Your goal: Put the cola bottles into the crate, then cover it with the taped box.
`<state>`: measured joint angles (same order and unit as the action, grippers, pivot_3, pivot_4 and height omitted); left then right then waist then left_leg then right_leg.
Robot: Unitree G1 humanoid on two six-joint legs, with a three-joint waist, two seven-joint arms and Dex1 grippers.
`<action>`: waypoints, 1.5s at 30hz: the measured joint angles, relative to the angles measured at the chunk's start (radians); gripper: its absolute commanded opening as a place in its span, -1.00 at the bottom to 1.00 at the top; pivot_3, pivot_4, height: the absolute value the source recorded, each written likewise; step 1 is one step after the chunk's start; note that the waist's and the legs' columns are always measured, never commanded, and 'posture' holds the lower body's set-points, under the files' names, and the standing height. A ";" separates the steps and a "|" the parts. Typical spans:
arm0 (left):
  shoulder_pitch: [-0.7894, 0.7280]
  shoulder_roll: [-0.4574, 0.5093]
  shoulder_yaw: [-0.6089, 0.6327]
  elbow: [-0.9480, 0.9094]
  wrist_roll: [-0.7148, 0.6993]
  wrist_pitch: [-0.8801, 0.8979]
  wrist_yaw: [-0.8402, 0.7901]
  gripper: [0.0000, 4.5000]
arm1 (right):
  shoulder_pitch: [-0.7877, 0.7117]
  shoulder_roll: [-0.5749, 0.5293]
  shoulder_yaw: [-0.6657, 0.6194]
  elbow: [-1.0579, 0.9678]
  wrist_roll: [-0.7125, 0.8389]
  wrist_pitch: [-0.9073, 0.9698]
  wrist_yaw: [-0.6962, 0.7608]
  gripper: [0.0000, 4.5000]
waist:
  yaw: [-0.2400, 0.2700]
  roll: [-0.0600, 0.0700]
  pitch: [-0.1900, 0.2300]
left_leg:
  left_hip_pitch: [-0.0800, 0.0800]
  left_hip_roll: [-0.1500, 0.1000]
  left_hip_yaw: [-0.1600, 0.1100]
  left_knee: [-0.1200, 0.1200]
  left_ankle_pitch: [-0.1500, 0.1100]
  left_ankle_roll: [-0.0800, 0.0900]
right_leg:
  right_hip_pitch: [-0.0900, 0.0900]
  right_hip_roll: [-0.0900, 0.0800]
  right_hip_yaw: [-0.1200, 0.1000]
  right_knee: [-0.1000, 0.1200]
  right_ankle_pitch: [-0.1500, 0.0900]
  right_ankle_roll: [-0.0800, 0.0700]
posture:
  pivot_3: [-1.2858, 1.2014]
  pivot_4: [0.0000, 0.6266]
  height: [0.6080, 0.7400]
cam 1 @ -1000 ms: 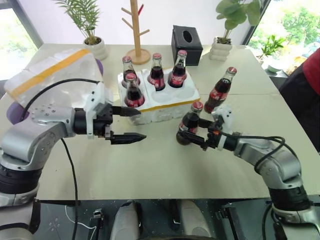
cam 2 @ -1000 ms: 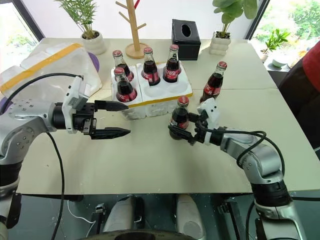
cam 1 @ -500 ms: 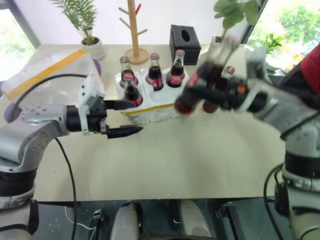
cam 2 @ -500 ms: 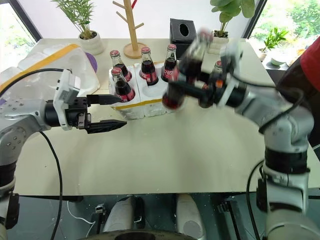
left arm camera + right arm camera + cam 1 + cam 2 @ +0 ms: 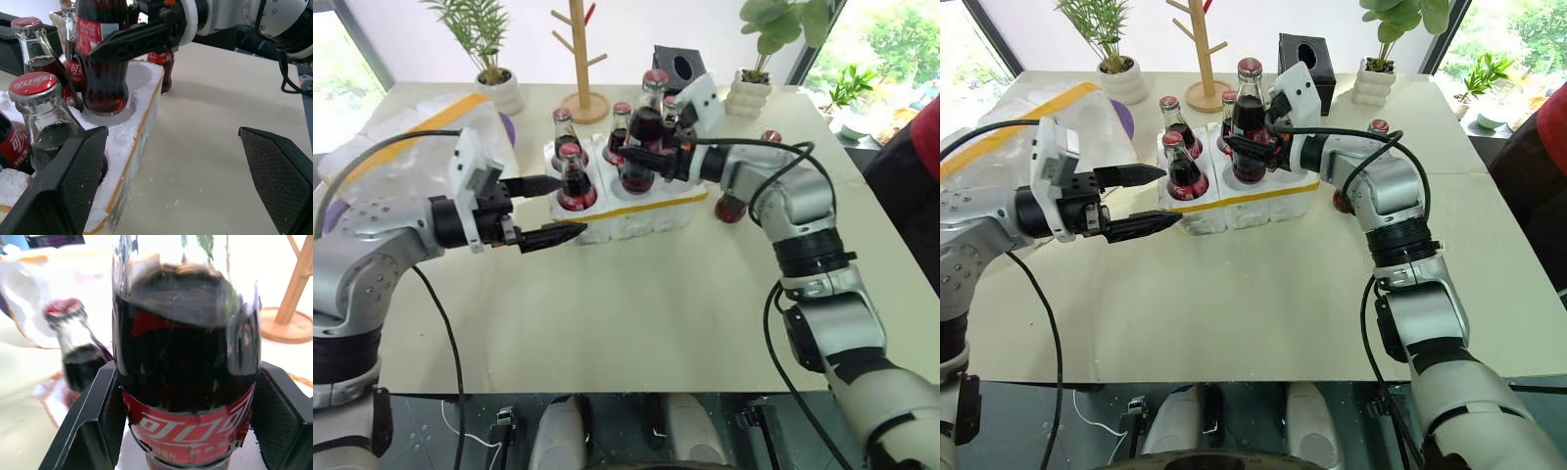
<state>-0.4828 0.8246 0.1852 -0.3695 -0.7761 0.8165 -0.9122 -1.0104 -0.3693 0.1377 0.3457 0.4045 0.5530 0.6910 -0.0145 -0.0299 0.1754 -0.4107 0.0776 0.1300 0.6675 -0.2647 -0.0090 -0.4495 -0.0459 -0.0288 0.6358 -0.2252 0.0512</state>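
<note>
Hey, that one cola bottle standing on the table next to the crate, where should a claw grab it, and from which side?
Take the bottle around its wide labelled body, claw level, coming from the side away from the crate. It stands upright and apart from the crate, so fingers can likely pass either side. The narrow neck would probably give a weaker hold.

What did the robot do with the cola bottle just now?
The right tool closed on a bottle that stood on the table, lifted it and carried it over the crate, above an empty well. The left tool stayed open beside the crate. The four bottles in the crate and the one on the table stayed put.
</note>
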 measured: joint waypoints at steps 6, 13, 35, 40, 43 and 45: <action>0.010 0.000 0.003 -0.020 -0.003 0.000 0.023 1.00 | -0.001 0.036 0.010 0.032 -0.054 -0.011 0.027 0.24 | -0.003 0.000 0.000 | 0.001 0.000 0.000 0.000 0.001 -0.001 | -0.001 0.000 0.000 0.002 0.000 0.000 | 0.03 -0.52 1.00; 0.009 0.000 0.004 -0.021 -0.003 -0.014 0.026 1.00 | 0.047 0.095 0.044 0.096 -0.137 -0.036 0.022 0.24 | -0.003 0.000 0.000 | 0.002 0.000 0.000 0.000 0.003 -0.004 | -0.003 0.000 0.001 0.009 0.000 -0.001 | 0.03 -0.52 1.00; -0.085 -0.099 -0.101 0.015 0.005 -0.026 0.028 1.00 | 0.449 -0.221 -0.331 -0.658 0.112 0.505 -0.048 0.98 | -0.002 -0.001 -0.001 | 0.004 -0.001 -0.002 0.000 0.003 -0.005 | -0.001 0.001 0.001 0.011 -0.002 -0.003 | 0.03 -0.52 1.00; -0.116 -0.114 -0.136 0.058 0.035 -0.049 0.005 1.00 | 0.545 -0.236 -0.422 -0.666 0.079 0.514 -0.175 0.98 | -0.003 -0.001 -0.001 | 0.004 -0.001 -0.002 0.000 0.003 -0.005 | -0.001 0.001 0.001 0.011 -0.002 -0.003 | 0.03 -0.52 1.00; -0.137 -0.121 -0.152 0.076 0.048 -0.063 -0.012 1.00 | 0.541 -0.203 -0.439 -0.642 0.024 0.439 -0.270 0.98 | -0.002 -0.001 -0.001 | 0.004 -0.001 -0.002 0.000 0.003 -0.005 | -0.001 0.001 0.001 0.010 -0.002 -0.003 | 0.03 -0.52 1.00; -0.144 -0.125 -0.166 0.082 0.056 -0.067 -0.024 1.00 | 0.534 -0.173 -0.438 -0.587 0.000 0.394 -0.310 0.98 | -0.002 -0.001 -0.001 | 0.004 -0.001 -0.002 0.000 0.003 -0.005 | -0.001 0.001 0.001 0.010 -0.002 -0.003 | 0.03 -0.52 1.00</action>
<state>-0.6272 0.6993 0.0195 -0.2876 -0.7206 0.7492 -0.9362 -0.4766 -0.5425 -0.2999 -0.2412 0.4046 0.9475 0.3812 -0.0163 -0.0311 0.1746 -0.4068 0.0764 0.1279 0.6671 -0.2615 -0.0145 -0.4508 -0.0453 -0.0275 0.6462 -0.2271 0.0485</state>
